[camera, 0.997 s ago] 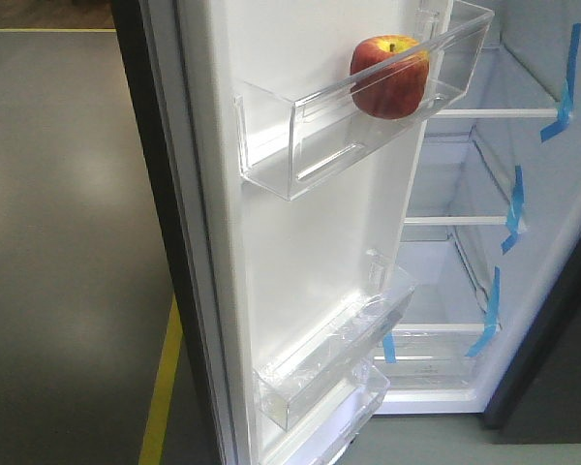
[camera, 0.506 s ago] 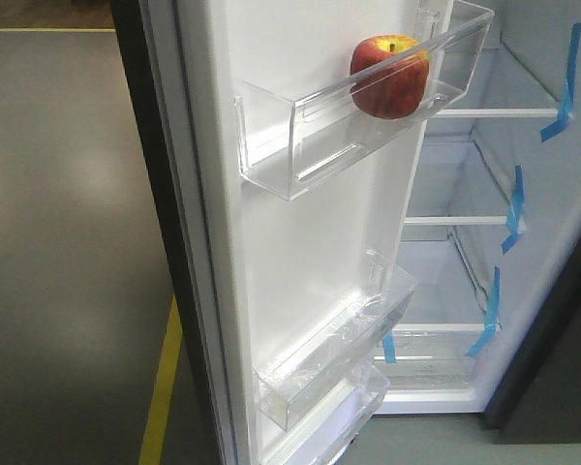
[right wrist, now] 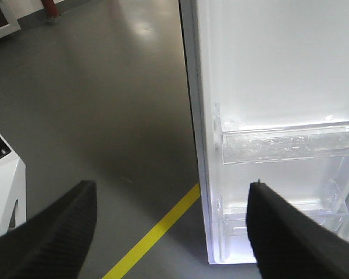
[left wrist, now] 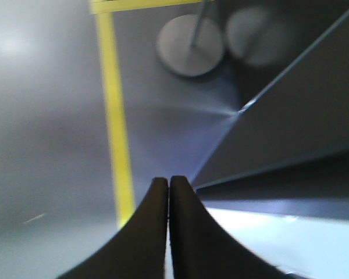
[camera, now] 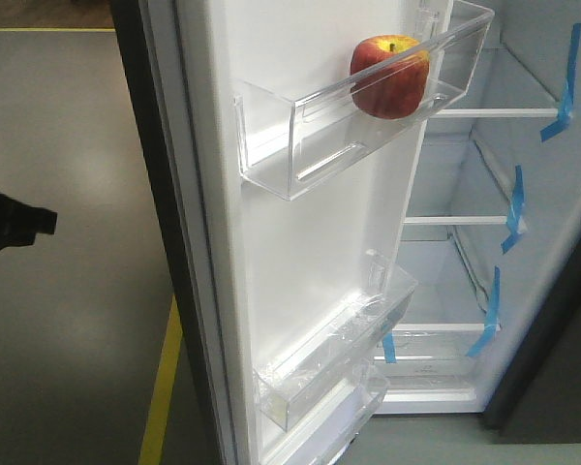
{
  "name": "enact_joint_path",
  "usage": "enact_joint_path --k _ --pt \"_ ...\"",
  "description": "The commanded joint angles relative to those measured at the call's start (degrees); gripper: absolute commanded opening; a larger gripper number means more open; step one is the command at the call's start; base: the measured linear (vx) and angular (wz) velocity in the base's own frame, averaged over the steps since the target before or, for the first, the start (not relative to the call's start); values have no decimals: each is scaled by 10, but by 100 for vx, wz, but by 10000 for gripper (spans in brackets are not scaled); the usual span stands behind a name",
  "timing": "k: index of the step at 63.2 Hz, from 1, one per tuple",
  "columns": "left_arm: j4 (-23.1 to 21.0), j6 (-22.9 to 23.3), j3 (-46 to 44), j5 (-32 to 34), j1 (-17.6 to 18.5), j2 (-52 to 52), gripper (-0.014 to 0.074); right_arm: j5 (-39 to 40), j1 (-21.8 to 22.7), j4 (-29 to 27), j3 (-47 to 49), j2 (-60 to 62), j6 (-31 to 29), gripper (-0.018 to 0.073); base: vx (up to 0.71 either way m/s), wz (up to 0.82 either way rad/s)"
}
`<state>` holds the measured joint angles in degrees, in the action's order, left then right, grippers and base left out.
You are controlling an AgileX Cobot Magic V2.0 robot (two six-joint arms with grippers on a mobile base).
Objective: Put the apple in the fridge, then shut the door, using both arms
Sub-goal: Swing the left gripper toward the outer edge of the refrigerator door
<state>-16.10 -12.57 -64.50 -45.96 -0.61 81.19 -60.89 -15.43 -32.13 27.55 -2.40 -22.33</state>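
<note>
The red apple (camera: 389,77) rests in the clear upper bin (camera: 300,145) of the open door (camera: 300,252), whose white lining faces the front camera. The fridge (camera: 465,194) shows its white interior and shelves to the right. A black part of my left arm (camera: 15,225) reaches in at the left edge, left of the door. My left gripper (left wrist: 169,179) is shut with nothing in it, over the floor beside the door's dark grey face (left wrist: 302,104). My right gripper (right wrist: 171,189) is open and empty, low before the door's edge (right wrist: 192,116) and lower bins (right wrist: 291,142).
A yellow floor line (camera: 163,387) runs by the door's foot. Blue tape strips (camera: 565,82) hang inside the fridge. A round grey base with a pole (left wrist: 190,45) stands on the floor. A white object (right wrist: 3,180) sits low at the left.
A black part of my left arm has come into the front view at the left edge. The apple, door and fridge have not moved.
</note>
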Motion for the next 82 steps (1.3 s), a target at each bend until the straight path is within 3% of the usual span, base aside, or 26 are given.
enact_joint_path --k 1,18,32,44,54,64,82 --pt "-80 -31 -53 25 -1 18 -6 32 -1 -17 12 -8 -3 513 0 0" --pt "-273 -116 -146 16 5 115 -6 33 -1 -17 12 -8 -3 513 0 0" --pt "-370 -151 -199 6 17 182 -6 33 -1 -17 12 -8 -3 513 0 0" --pt "-414 -159 -229 -4 36 220 -6 33 -1 -17 12 -8 -3 513 0 0" --pt "-438 -200 -234 -27 57 227 -6 33 -1 -17 12 -8 -3 513 0 0" --pt "-440 -228 -233 -41 74 215 -6 33 -1 -17 12 -8 -3 513 0 0" --pt "-440 -231 -233 -33 128 183 -6 32 -1 -17 12 -8 -3 513 0 0"
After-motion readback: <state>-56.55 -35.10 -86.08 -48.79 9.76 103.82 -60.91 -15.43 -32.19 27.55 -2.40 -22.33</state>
